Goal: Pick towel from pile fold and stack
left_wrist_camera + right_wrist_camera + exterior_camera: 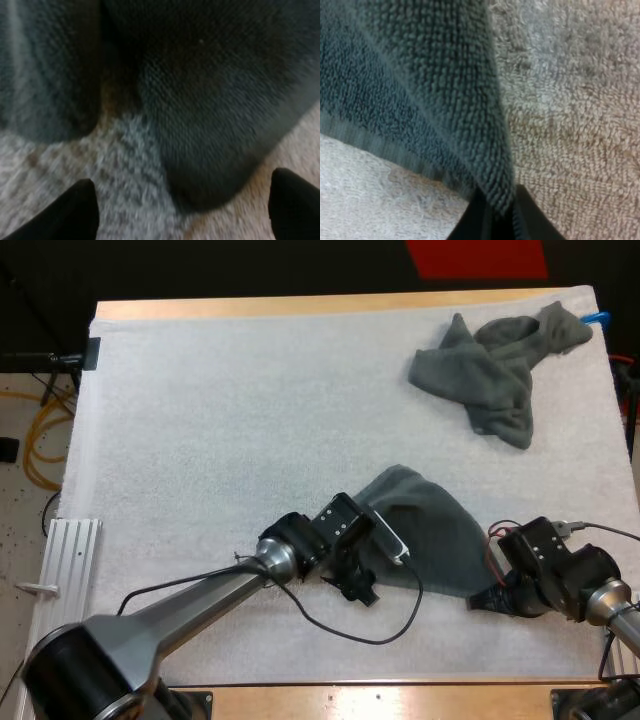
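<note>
the right gripper (488, 599) is pinching the near right corner of a dark grey-green towel (430, 535), its fingers pressing the cloth from both sides. the towel is lying on the white mat (200, 440) toward the near edge, between the two grippers. the left gripper (358, 587) is hovering at the towel's near left edge, its fingers (65, 215) standing spread and clear of the cloth. a crumpled towel (490, 365) is sitting at the far right, well apart.
</note>
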{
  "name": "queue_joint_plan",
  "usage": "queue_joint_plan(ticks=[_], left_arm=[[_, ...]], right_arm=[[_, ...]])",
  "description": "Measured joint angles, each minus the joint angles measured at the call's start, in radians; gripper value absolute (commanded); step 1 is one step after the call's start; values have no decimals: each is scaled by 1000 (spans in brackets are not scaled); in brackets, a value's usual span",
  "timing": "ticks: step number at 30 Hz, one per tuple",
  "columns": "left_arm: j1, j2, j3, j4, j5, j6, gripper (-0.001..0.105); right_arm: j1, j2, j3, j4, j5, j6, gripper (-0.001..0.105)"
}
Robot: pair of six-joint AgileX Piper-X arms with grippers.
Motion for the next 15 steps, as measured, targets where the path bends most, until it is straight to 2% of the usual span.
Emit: queue_joint_plan(ticks=[5,9,15], left_arm=[[0,48,0,-39,9,-1,61],[0,57,0,-41,68,-2,51],[0,57,0,-43,91,-2,12]], right_arm=[[0,0,0,4,0,0,0],[0,0,0,4,0,0,0],[0,0,0,4,0,0,0]])
